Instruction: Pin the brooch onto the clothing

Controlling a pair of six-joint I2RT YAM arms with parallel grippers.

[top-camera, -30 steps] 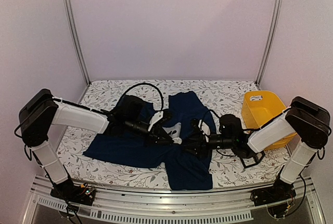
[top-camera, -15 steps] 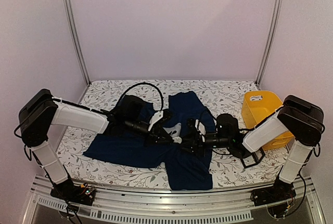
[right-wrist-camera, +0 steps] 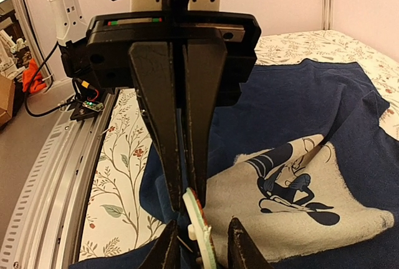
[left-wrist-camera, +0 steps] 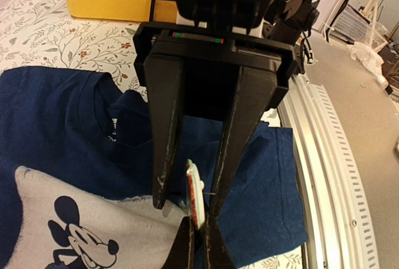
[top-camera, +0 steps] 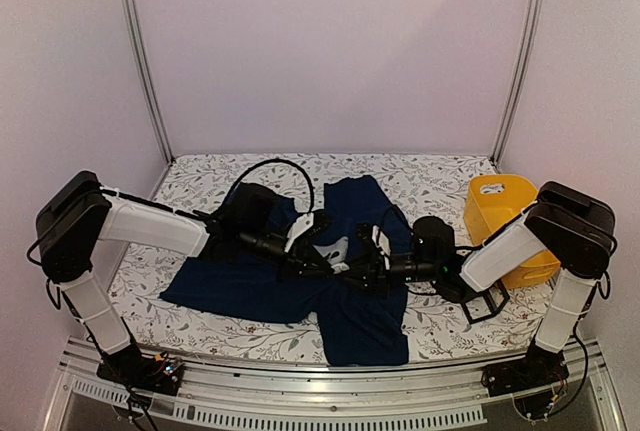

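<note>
Left wrist, lower centre: left gripper (left-wrist-camera: 199,224) clamps the brooch (left-wrist-camera: 193,188), right gripper (left-wrist-camera: 187,208) gapes astride it, over the clothing (left-wrist-camera: 62,125).

Pale brooch (left-wrist-camera: 194,193) edge-on over navy T-shirt (top-camera: 255,286)

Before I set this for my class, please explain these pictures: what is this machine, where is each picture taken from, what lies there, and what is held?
It is a pair of robot arms bolted at the near edge of a table. The wide picture looks down from above and behind them. The other two come from a camera on each wrist. On the flowery table cover lies a navy T-shirt with a cartoon-mouse print, and a yellow bin stands on the right. The left tool is shut on a small flat brooch, held over the shirt. The right tool faces it, its fingers apart on either side of the brooch.
</note>
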